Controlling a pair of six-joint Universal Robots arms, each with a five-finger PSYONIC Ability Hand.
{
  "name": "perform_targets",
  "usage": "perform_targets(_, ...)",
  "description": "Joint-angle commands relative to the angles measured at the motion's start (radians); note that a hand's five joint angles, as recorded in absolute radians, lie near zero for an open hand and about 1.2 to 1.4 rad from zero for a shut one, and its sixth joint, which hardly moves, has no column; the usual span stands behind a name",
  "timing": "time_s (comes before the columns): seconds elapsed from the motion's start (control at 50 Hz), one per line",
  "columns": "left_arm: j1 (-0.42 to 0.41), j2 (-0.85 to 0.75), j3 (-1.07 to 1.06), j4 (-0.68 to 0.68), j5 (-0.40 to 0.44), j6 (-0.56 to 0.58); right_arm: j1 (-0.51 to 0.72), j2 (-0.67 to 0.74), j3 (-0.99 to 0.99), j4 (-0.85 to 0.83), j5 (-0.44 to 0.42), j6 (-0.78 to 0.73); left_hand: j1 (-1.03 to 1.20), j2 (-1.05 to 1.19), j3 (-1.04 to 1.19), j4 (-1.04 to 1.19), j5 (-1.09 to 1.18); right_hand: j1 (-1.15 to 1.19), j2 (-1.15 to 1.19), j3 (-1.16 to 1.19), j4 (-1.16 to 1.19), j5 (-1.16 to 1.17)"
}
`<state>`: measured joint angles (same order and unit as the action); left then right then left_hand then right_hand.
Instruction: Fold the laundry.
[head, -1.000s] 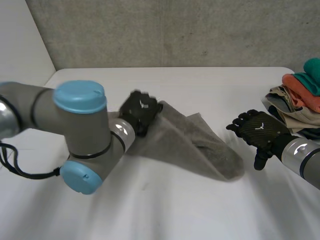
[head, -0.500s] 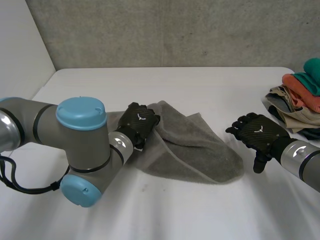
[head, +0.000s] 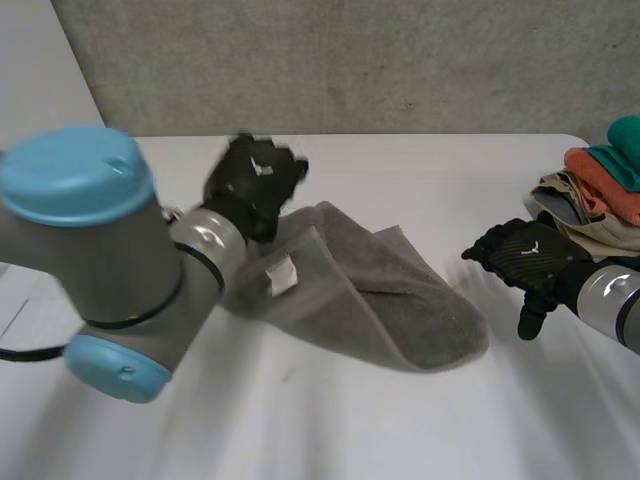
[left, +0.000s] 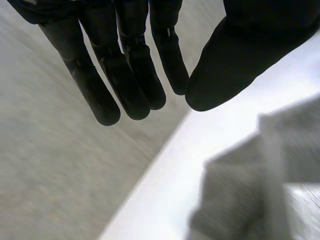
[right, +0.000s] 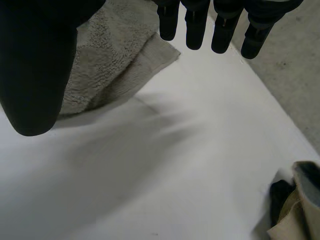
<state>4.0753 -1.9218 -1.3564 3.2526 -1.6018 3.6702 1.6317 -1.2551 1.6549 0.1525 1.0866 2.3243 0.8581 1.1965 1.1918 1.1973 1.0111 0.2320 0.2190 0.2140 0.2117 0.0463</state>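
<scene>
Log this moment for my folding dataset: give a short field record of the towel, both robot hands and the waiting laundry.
towel: grey, loosely folded on the white table, white label showing
left robot hand: open, above the towel's far left edge, holding nothing
right robot hand: open, beside the towel's right end, not touching it
clothes pile: at the table's right edge, untouched

I find bare worktop (head: 420, 420) along the near side, and a passable gap between the grey towel (head: 390, 300) and my right hand (head: 525, 260). The clothes pile (head: 600, 195) blocks the right edge just beyond that hand. My left arm (head: 100, 250) bulks over the near-left corner. The far strip by the wall (head: 350, 60) lies open.
</scene>
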Motion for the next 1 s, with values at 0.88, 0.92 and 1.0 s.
perform_targets(0.88,0.025,-0.517,0.255,0.01,0.234,0.053,0.063,0.141,-0.023,-0.106,0.003,0.343,0.261,-0.077,-0.073,-0.078,-0.067,-0.057,-0.044,-0.04,-0.037,-0.046)
perform_targets(0.92,0.024,-0.516,0.258,0.018,0.224,0.051,0.063,0.141,-0.024,-0.106,0.003,0.343,0.537,0.199,0.203,0.198,0.209,-0.057,-0.044,-0.04,-0.037,-0.046)
perform_targets(1.0,0.017,-0.502,0.254,0.039,0.183,0.051,0.05,0.141,-0.027,-0.108,0.006,0.343,0.538,0.2,0.204,0.199,0.211,-0.057,-0.044,-0.04,-0.037,-0.046)
